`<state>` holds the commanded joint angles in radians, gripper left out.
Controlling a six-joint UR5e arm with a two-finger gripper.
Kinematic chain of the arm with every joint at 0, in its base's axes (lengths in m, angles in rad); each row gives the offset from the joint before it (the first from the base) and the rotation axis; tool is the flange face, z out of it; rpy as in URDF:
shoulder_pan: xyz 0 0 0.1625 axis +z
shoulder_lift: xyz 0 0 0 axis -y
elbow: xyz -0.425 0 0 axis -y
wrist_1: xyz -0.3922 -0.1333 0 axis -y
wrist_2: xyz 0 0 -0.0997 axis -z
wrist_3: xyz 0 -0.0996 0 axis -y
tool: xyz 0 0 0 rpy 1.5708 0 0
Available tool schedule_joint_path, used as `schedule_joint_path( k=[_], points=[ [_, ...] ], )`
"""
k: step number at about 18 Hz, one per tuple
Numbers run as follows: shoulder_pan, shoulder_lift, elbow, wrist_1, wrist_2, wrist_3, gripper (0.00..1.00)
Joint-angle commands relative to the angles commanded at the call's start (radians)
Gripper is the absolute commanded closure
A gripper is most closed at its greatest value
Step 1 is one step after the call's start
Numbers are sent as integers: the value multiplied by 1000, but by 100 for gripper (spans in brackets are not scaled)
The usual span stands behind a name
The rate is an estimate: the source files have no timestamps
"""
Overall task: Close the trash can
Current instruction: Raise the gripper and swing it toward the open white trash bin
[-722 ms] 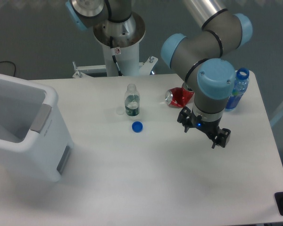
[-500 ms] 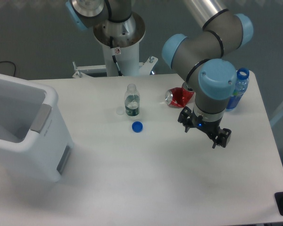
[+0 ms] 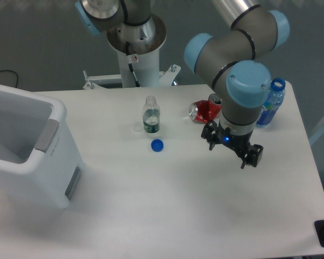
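Observation:
The trash can (image 3: pixel 27 156) is a big white boxy bin at the table's left edge. Its top stands open and I can see its grey inside. A grey latch tab (image 3: pixel 46 135) sits on its near rim and a grey recess (image 3: pixel 72 182) marks its side. My gripper (image 3: pixel 230 148) hangs over the right half of the table, far from the bin. Its two dark fingers are spread apart with nothing between them.
A small clear bottle (image 3: pixel 150 115) stands mid-table with a blue cap (image 3: pixel 157 144) lying in front of it. A crushed red can (image 3: pixel 204 111) lies behind my gripper. A blue-capped bottle (image 3: pixel 271 102) stands at the right, partly behind my wrist.
My wrist has drifted slightly up and to the left. The bin and the small items have not moved.

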<state>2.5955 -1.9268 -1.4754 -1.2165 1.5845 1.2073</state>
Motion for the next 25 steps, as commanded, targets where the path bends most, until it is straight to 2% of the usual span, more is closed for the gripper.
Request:
schedule_joint_path(
  k=[3,6,8,11,12,13,15,18,19,20,21,22,24,25],
  points=[
    [5,72,-77,6,3,9,0],
    [6,129,-103,-5,-3,-2,0],
    [-12,160,-102,2,-18,-96,0],
    [-78,205,-92,8,-75,-239,0],
    [-96,232,-97,8,-84,-280,5],
    [-115,253,-98,8,-115,-348,14],
    [-138,313,-111,8,-184,-467,15],
    [-173,397,-121,6,-236,-549,33],
    [-195,417,-121,6,-247,-592,39],
    [-213,439,-121,6,-248,-642,52],
    [-236,454,-121,8,-250,-684,55],
    [-267,468,-118,8,-250,-718,64],
    [-311,491,-117,17,-259,-782,68],
    [-336,499,-117,32,-271,-813,74]
  ],
)
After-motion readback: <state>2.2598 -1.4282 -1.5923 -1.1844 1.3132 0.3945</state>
